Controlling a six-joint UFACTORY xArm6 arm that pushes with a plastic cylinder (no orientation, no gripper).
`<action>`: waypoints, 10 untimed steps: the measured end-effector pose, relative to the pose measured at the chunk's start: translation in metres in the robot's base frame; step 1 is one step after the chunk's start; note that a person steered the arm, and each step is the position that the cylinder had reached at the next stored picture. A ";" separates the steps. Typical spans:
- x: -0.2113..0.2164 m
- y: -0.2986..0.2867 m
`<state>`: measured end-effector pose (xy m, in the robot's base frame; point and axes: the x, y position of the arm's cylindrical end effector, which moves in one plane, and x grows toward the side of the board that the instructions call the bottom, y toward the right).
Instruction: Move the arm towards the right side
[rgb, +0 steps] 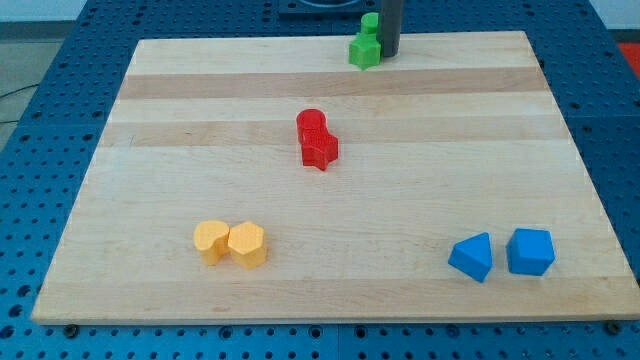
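Observation:
My tip (390, 53) is the lower end of a dark rod at the view's top, just right of centre. It stands right beside two green blocks (366, 44), touching or nearly touching their right side. Two red blocks, a cylinder (311, 124) and a star shape (320, 150), sit pressed together near the board's middle. Two yellow blocks (231, 242) lie side by side at the lower left. A blue wedge-like block (472, 256) and a blue cube-like block (529, 251) lie at the lower right, far from the tip.
The wooden board (180, 120) rests on a blue perforated table (40, 90). The board's far edge runs just behind the tip and the green blocks.

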<state>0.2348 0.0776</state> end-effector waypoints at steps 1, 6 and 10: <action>0.013 -0.004; 0.076 -0.098; 0.078 0.014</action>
<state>0.3132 0.0916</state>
